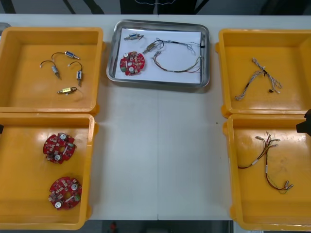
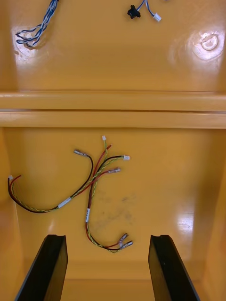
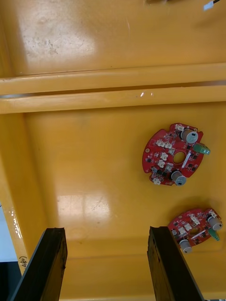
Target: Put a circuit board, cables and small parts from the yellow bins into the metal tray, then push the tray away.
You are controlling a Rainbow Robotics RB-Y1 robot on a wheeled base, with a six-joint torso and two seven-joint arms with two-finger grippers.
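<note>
– Jaws on the left arm are standing apart, gripping nothing, and hanging over the near left yellow bin [image 1: 14,194]. The right jaws are standing just as wide and empty over the near right yellow bin [image 1: 243,204]. So how far along are we looking?

– Going across the bench [image 1: 160,160]: the far left bin [image 1: 9,68] is holding four small metal parts [image 1: 65,73], and the near left one is holding two circuit boards [image 1: 59,148]. The metal tray [image 1: 112,58] is sitting between the two far bins, close to the bench's far edge. It is already carrying one circuit board [image 1: 131,63] near its left rim, two more small parts [image 1: 153,47] toward its far side, and a loop of cables [image 1: 177,65] reaching to its right rim.

– And the right side?

– Blue and white cables [image 1: 257,77] are lying in the far right bin [image 1: 296,43], and red and yellow cables [image 1: 269,162] in the near right one, just ahead of the right jaws. I am judging the loading as done, or nearly so. Whether the push is done I am not managing to tell, though the tray is lying well up the bench.

– What is escaping us?

– The tray's cables are tangling together, so I am not making out how many there are or which colours. Something dark is sitting at the tray's right rim, and I am failing to identify it. The far right bin's cables are also running off the edge of the right wrist view.
</note>
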